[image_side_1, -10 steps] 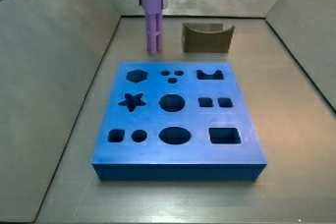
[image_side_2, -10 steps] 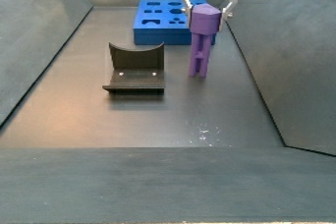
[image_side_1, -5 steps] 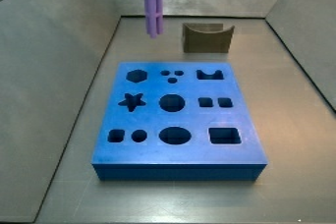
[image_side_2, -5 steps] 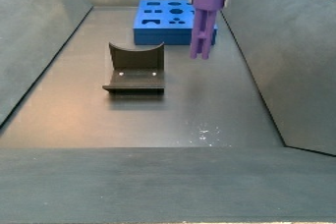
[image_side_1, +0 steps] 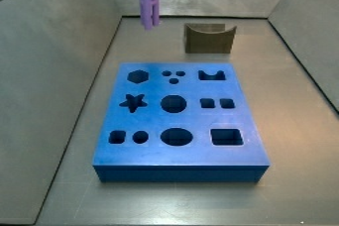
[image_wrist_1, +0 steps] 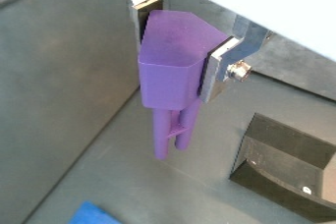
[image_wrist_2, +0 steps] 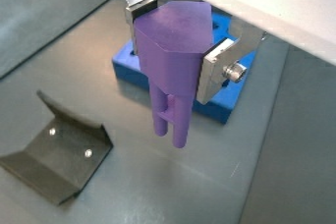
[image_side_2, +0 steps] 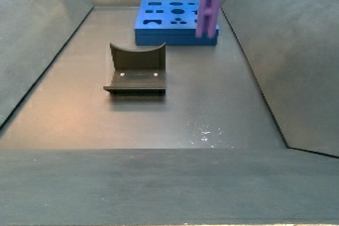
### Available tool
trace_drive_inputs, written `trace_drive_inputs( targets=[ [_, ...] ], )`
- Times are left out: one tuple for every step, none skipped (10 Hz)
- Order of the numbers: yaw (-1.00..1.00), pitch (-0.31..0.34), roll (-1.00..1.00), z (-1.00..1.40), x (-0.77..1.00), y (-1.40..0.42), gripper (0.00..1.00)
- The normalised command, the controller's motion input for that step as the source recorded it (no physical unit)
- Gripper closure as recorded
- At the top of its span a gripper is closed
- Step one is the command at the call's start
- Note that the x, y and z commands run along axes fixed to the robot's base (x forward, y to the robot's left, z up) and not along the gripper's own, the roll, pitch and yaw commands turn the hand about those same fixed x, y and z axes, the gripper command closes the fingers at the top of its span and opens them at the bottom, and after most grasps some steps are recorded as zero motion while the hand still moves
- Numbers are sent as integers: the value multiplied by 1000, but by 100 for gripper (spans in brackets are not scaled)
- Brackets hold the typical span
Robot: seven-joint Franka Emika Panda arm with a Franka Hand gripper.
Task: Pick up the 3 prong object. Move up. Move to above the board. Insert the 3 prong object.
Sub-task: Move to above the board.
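The 3 prong object is a light-purple peg with a hexagonal head and a slim pronged shaft (image_wrist_1: 168,76). It hangs upright in my gripper (image_wrist_1: 182,36), which is shut on the head, one silver finger (image_wrist_1: 221,63) on each side. Both wrist views show this grip (image_wrist_2: 180,41). In both side views only the peg shows, at the top edge (image_side_1: 149,2) (image_side_2: 209,7); the gripper itself is above the frame. The peg hangs well above the floor, beyond the far end of the bright-blue board (image_side_1: 179,111) (image_side_2: 166,22), whose dark cutouts are all empty.
The fixture (image_side_1: 208,38) stands on the floor past the board's far end, to the peg's side; it also shows in the other side view (image_side_2: 135,69) and in both wrist views (image_wrist_1: 282,164) (image_wrist_2: 59,154). Grey sloping walls enclose the floor.
The gripper has risen with the peg: its prongs were near the floor, now it hangs high, and the gripper has left the top of both side views.
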Motion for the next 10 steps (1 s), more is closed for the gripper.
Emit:
trace_drive_inputs(
  targets=[
    [10, 100, -40, 871, -23, -228, 100],
    [12, 95, -41, 645, -5, -119, 100],
    [18, 90, -44, 416, 5, -54, 100],
    [19, 89, -43, 305, 8, -45, 100],
    [972, 264, 78, 319, 302, -1000, 100],
    [860, 264, 135, 298, 315, -1000, 100],
    [607, 269, 136, 302, 341, -1000, 100],
    [377, 227, 89, 300, 368, -1000, 100],
    [226, 177, 68, 299, 368, -1000, 100],
    [106, 128, 50, 311, 376, -1000, 100]
  ],
)
